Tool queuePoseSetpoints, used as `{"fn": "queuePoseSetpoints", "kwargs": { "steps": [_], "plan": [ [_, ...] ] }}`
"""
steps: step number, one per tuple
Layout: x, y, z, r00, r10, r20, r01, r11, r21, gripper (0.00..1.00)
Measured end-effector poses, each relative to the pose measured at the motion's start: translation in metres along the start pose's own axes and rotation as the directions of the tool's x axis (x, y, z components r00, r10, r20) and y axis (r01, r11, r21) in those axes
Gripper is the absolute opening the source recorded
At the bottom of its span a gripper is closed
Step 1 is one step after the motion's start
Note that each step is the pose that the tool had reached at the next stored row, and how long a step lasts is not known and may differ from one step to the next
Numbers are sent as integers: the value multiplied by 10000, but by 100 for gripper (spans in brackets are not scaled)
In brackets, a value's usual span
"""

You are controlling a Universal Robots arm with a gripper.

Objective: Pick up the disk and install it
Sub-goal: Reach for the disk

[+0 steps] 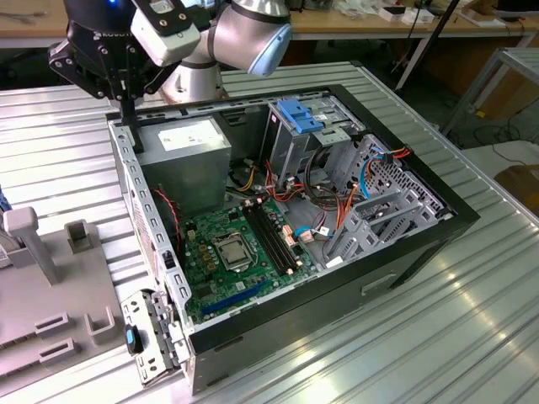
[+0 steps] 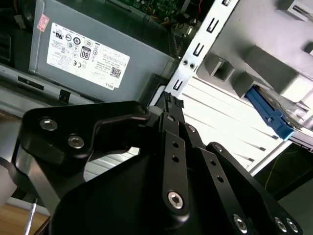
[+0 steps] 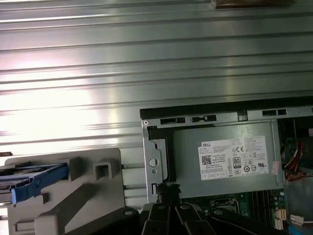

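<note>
The disk (image 3: pixel 41 177) is a flat grey drive framed by a blue carrier. It rests in a grey fixture (image 3: pixel 73 196) on the table, beside the open computer case. In the second wrist view the disk (image 2: pixel 270 113) lies edge-on against the same fixture. My black gripper (image 1: pixel 134 143) hangs over the case's rear corner, by the power supply (image 1: pixel 189 139), at the exterior view's left. Its fingers are shut with nothing between them in both wrist views (image 2: pixel 171 102) (image 3: pixel 168 188). It is apart from the disk.
The open case (image 1: pixel 455 220) holds a motherboard (image 1: pixel 236 252), loose cables and a grey drive cage with a fixed blue bracket (image 1: pixel 299 114) on top. The grey fixture (image 1: pixel 50 295) has upright posts. The table is ribbed metal (image 1: pixel 421 337).
</note>
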State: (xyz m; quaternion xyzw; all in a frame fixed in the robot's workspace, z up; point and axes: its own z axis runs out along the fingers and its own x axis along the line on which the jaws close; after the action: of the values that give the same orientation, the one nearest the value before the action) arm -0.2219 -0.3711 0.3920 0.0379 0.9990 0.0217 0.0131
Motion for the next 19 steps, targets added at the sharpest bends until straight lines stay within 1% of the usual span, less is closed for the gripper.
{"fn": "queuePoseSetpoints", "kwargs": {
  "steps": [3, 4, 6, 8, 14, 17, 19],
  "plan": [
    [90, 25, 0, 10000, 1, 0, -1, 10000, 1, 11],
    [149, 35, -1, 10000, 0, -1, 0, 10000, 1, 11],
    [201, 43, -1, 10000, -1, -1, 1, 10000, 1, 11],
    [270, 53, -2, 10000, 1, -1, -1, 10000, 1, 11],
    [404, 54, -4, 10000, 0, 0, 0, 10000, 0, 11],
    [550, 48, -8, 10000, -3, 0, 3, 10000, 0, 11],
    [598, 47, -8, 10000, -12, 0, 12, 10000, -1, 11]
  ]
}}
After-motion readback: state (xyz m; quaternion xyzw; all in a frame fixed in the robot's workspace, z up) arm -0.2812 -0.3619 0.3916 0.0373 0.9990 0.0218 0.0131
